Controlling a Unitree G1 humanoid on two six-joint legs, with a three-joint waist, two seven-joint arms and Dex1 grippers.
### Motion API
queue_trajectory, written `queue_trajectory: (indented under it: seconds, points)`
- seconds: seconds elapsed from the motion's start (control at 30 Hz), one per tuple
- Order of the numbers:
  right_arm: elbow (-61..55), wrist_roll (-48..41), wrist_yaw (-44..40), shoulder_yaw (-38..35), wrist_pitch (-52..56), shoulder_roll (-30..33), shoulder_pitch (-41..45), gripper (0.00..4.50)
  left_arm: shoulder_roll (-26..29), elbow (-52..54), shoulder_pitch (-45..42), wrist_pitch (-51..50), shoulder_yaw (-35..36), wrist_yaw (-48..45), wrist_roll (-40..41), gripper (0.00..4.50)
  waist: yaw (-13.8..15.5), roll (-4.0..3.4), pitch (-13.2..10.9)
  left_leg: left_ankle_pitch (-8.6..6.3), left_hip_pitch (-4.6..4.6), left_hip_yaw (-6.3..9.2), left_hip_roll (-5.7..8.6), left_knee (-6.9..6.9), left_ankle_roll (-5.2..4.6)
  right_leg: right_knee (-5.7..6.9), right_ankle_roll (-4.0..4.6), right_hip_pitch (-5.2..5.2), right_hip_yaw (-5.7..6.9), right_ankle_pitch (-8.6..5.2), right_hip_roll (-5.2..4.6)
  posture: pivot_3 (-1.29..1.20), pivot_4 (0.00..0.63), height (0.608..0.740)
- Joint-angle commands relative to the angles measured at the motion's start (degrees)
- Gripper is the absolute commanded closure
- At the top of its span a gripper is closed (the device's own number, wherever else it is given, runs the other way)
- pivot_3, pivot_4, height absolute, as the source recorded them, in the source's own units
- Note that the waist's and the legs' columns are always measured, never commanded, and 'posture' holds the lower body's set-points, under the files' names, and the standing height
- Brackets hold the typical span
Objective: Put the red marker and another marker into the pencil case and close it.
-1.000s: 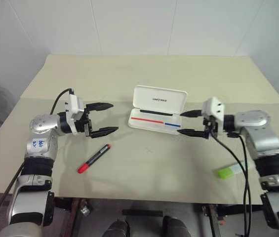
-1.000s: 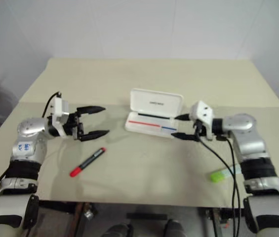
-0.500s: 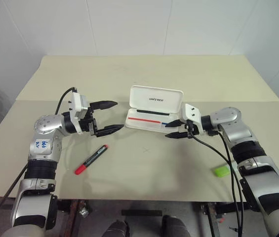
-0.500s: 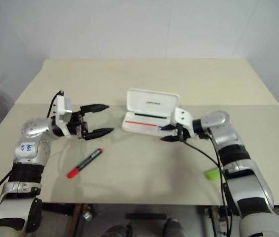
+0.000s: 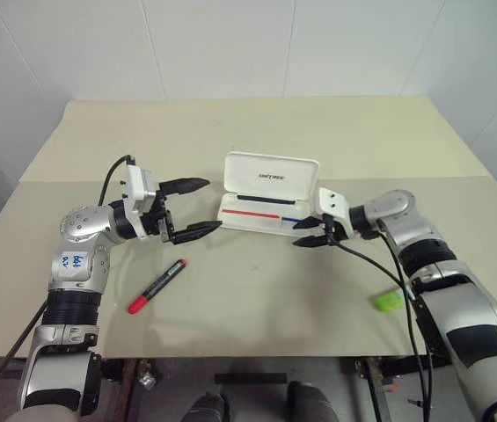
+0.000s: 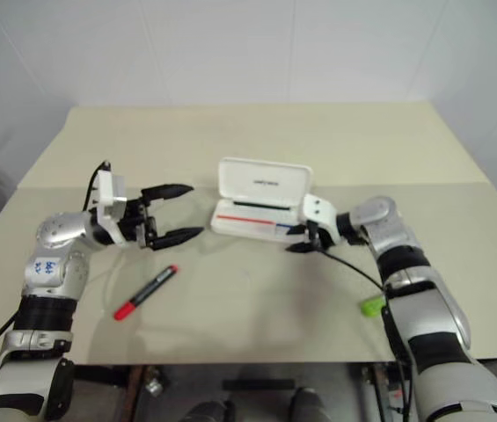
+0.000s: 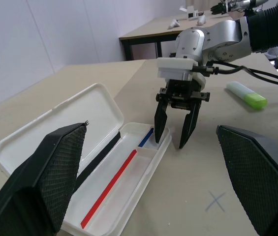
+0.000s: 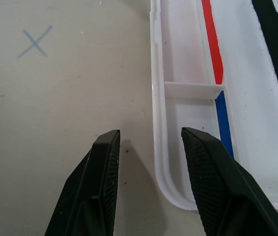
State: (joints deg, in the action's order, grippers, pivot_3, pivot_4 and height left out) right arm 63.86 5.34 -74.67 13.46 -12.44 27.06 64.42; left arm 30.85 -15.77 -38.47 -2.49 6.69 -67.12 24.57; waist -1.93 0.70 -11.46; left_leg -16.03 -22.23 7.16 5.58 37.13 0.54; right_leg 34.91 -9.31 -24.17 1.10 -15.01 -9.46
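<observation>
The white pencil case (image 5: 270, 176) lies open in the middle of the table, lid up, with a red and blue stripe in its tray. My right gripper (image 5: 299, 235) stands open at the tray's right end. It straddles the front wall (image 8: 158, 123), one finger inside and one finger (image 8: 104, 162) over the table. The red marker (image 5: 157, 286) lies on the table to the front left. Above and behind it hovers my left gripper (image 5: 210, 207), wide open and empty, pointing at the case. The green highlighter (image 5: 389, 301) lies at the front right, also seen in the left wrist view (image 7: 247, 96).
A small pencilled cross (image 5: 257, 266) marks the table in front of the case. My right arm's black cable (image 5: 380, 268) hangs down close to the highlighter. The table's front edge runs just below both markers.
My right gripper has come left and down from beside the case to its right end, now straddling the tray wall. The left gripper has moved a little right, closer to the case. The camera view has shifted.
</observation>
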Motion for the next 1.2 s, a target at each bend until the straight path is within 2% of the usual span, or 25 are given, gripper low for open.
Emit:
queue_trajectory:
  seconds: [0.03,0.1,0.27,0.3,0.5,0.7,0.77,0.93,1.07,1.2]
  points:
    - [2.73,2.18,1.85,0.52,-0.47,-0.90,2.88,2.42,0.86,3.58,0.24,-0.13,1.44,0.72,1.45,0.00,0.00,0.00,0.00,0.00,0.00,-0.04,-0.03,0.00,0.01,0.03,0.01,-0.04,-0.04,0.01,0.03,0.00,0.150,0.740]
    - [4.29,3.53,3.26,0.69,-0.42,-1.59,3.86,2.79,1.16,4.35,0.53,-0.37,1.69,0.99,1.55,0.00,0.02,0.00,0.00,0.00,-0.01,-0.10,-0.07,0.00,0.03,0.08,0.03,-0.12,-0.11,0.02,0.05,0.00,0.150,0.740]
    - [5.99,4.97,4.86,0.30,-0.46,-2.65,5.33,4.40,1.95,5.74,1.39,-0.77,2.18,1.55,1.88,0.00,-0.16,0.00,0.00,0.01,0.00,-0.23,-0.19,0.05,0.09,0.11,0.16,-0.17,-0.21,0.10,0.19,0.00,0.150,0.740]
    - [6.05,5.07,4.76,0.18,-0.56,-2.76,5.42,4.49,2.05,5.96,1.55,-0.86,2.30,1.62,1.92,0.00,-0.13,0.00,0.00,0.03,0.00,-0.24,-0.22,0.06,0.13,0.12,0.21,-0.17,-0.22,0.14,0.22,0.00,0.150,0.740]
    - [4.49,4.17,2.38,-1.08,-2.38,-2.01,5.21,4.49,1.78,5.88,1.31,-0.47,2.45,1.98,1.82,0.00,-0.06,0.00,0.00,0.13,0.02,-0.24,-0.36,0.06,0.29,0.17,0.36,-0.22,-0.26,0.26,0.42,0.00,0.150,0.740]
    - [-2.70,1.40,-6.80,-2.30,-2.37,2.69,2.15,4.49,1.70,4.11,1.11,0.18,2.23,1.21,1.64,0.00,0.09,0.00,0.00,0.12,-0.04,-0.27,-0.43,-0.03,0.32,0.11,0.39,-0.32,-0.30,0.28,0.51,0.00,0.150,0.740]
    - [-7.55,0.07,-9.30,-2.51,-1.07,4.60,-0.17,4.49,1.68,3.16,1.04,0.58,2.20,0.85,1.51,0.00,0.16,0.00,0.00,0.08,-0.08,-0.29,-0.44,-0.02,0.30,0.03,0.39,-0.33,-0.30,0.28,0.51,0.00,0.150,0.740]
    - [-28.63,-4.84,-13.51,-3.45,5.81,10.94,-10.97,4.49,1.52,1.10,1.57,1.55,1.65,-0.46,1.14,0.00,0.32,0.00,0.00,0.05,-0.11,-0.33,-0.49,-0.03,0.32,-0.01,0.39,-0.36,-0.30,0.28,0.57,0.00,0.150,0.740]
    - [-44.37,-8.29,-12.53,-5.07,10.57,16.33,-20.10,4.49,1.46,-0.02,1.91,2.02,1.23,-1.42,0.79,0.00,0.40,0.00,0.00,0.03,-0.11,-0.40,-0.52,0.00,0.32,0.04,0.39,-0.39,-0.34,0.28,0.58,0.00,0.150,0.740]
    - [-53.31,-11.19,-10.82,-6.54,15.10,19.72,-26.25,4.49,1.08,-0.97,1.67,2.26,0.90,-1.92,0.70,0.00,0.36,0.01,0.00,0.02,-0.06,-0.58,-0.56,0.12,0.30,0.06,0.40,-0.37,-0.44,0.29,0.61,0.00,0.150,0.740]
